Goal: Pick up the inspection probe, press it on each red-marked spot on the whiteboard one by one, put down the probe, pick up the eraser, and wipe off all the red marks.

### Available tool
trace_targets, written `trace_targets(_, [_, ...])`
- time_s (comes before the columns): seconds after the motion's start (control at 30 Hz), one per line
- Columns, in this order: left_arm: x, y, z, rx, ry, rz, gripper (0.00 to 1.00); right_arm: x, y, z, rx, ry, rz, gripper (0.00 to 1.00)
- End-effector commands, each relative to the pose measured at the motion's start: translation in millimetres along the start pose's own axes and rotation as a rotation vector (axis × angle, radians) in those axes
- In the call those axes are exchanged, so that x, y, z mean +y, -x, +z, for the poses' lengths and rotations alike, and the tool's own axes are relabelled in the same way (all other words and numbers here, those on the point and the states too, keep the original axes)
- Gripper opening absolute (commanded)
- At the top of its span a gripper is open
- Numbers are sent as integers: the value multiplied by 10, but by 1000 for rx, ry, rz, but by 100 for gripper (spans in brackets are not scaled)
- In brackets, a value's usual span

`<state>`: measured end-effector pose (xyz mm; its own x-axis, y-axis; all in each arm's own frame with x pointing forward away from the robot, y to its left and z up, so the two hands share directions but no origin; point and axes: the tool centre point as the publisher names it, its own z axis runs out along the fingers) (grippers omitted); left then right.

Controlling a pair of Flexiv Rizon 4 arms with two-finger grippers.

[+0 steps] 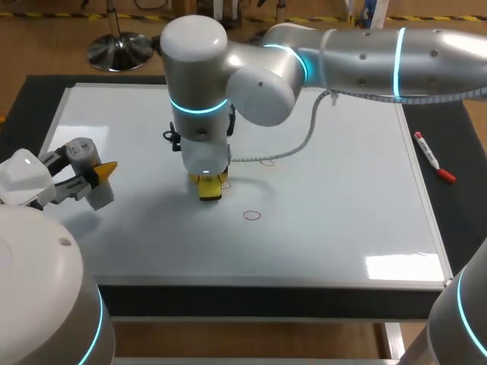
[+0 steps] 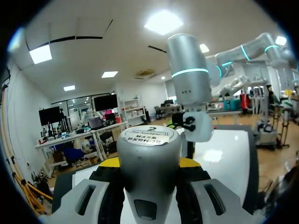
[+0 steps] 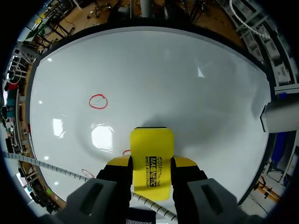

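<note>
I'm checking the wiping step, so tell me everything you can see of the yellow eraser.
The eraser is a bright yellow rectangular block, plastic by its look, with black print on its broad face and a thin dark strip along its far end. It is held end-down by the right gripper, whose fingers clamp its two narrow sides. Its far end appears to rest on the whiteboard, though contact is not certain. A partly hidden red mark lies just beside it.

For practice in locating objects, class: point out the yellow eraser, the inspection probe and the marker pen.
yellow eraser (image 3: pixel 152 161): right wrist view, on its yellow printed back.
inspection probe (image 2: pixel 148 170): left wrist view, on its grey cylindrical body.
marker pen (image 1: pixel 431 154): head view, on its white barrel.
</note>
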<state>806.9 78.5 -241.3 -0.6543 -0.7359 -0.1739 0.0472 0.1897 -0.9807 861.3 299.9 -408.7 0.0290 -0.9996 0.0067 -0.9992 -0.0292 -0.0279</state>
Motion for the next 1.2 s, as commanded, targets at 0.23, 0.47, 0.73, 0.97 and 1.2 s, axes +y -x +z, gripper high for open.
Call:
trace_targets(0.23, [-9, -3, 17, -4, 1, 1, 0, -51, 51, 90, 15, 4, -1, 0])
trace_targets(0.47, [-9, -3, 17, -4, 1, 1, 0, -61, -33, 152, 17, 24, 18, 0])
trace_targets(0.73, [-9, -3, 17, -4, 1, 1, 0, -66, -214, 201, 32, 35, 56, 0])
trace_targets(0.97, [-9, -3, 17, -4, 1, 1, 0, -62, -430, 239, 46, 42, 99, 0])
trace_targets(1.2, [-9, -3, 17, -4, 1, 1, 0, -63, -590, 267, 63, 47, 131, 0])
